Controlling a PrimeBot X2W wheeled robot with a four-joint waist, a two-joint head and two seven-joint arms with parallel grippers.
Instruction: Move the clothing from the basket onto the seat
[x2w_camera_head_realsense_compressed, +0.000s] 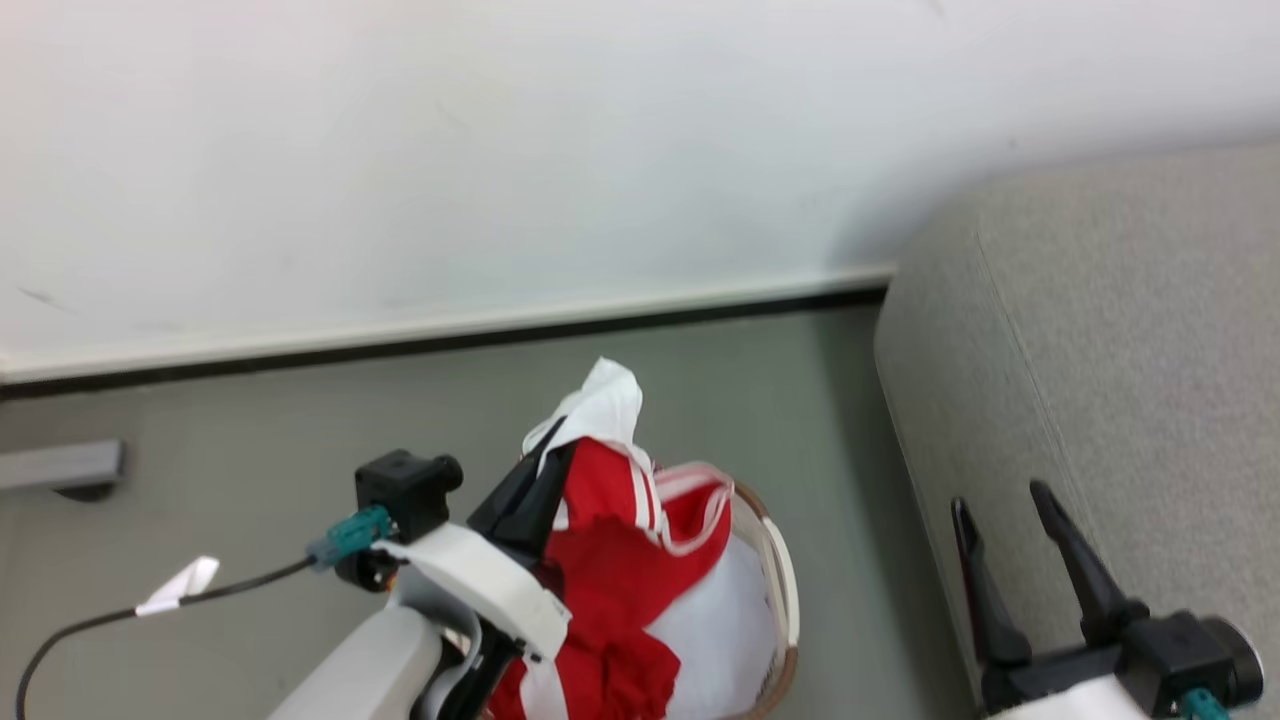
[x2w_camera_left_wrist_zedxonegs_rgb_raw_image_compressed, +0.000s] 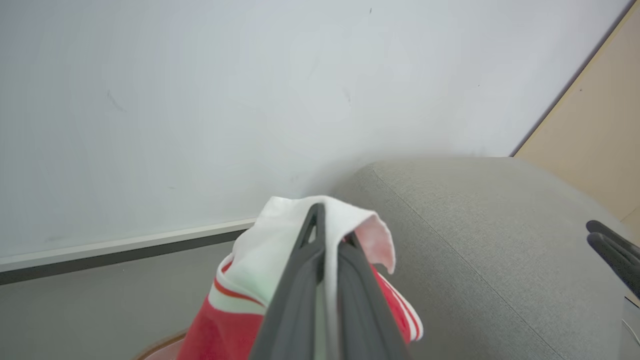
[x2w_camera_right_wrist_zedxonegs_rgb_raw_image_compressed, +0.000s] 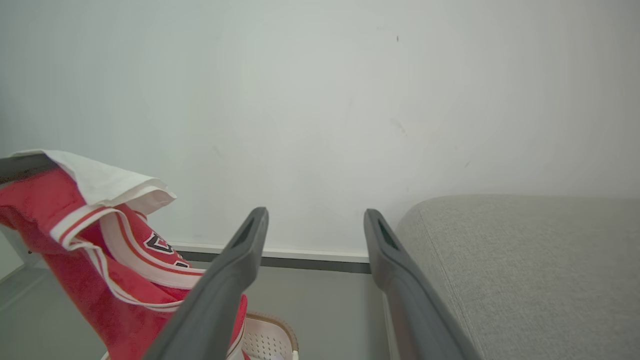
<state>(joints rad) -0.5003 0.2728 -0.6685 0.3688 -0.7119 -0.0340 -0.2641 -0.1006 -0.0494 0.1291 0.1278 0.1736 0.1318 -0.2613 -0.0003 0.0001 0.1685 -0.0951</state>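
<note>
My left gripper (x2w_camera_head_realsense_compressed: 560, 455) is shut on the clothing (x2w_camera_head_realsense_compressed: 610, 520), a red garment with white stripe trim and a white fold at the top, lifted above the basket (x2w_camera_head_realsense_compressed: 780, 570). Seen from the left wrist, the shut left gripper (x2w_camera_left_wrist_zedxonegs_rgb_raw_image_compressed: 327, 217) pinches the white cloth (x2w_camera_left_wrist_zedxonegs_rgb_raw_image_compressed: 260, 250). Red clothing (x2w_camera_right_wrist_zedxonegs_rgb_raw_image_compressed: 100, 250) with dark lettering hangs at the left of the right wrist view over the basket (x2w_camera_right_wrist_zedxonegs_rgb_raw_image_compressed: 267, 337). More red and white cloth stays inside the basket. My right gripper (x2w_camera_head_realsense_compressed: 1000, 500) stands open against the grey sofa (x2w_camera_head_realsense_compressed: 1120, 380), holding nothing; its own view shows the right gripper (x2w_camera_right_wrist_zedxonegs_rgb_raw_image_compressed: 315, 220) spread wide.
A white wall with a dark-edged baseboard (x2w_camera_head_realsense_compressed: 440, 335) runs behind the basket. Grey floor (x2w_camera_head_realsense_compressed: 250, 420) lies to the left, with a grey bracket (x2w_camera_head_realsense_compressed: 60, 465) at the far left. A black cable with a white tag (x2w_camera_head_realsense_compressed: 180, 585) trails from my left wrist.
</note>
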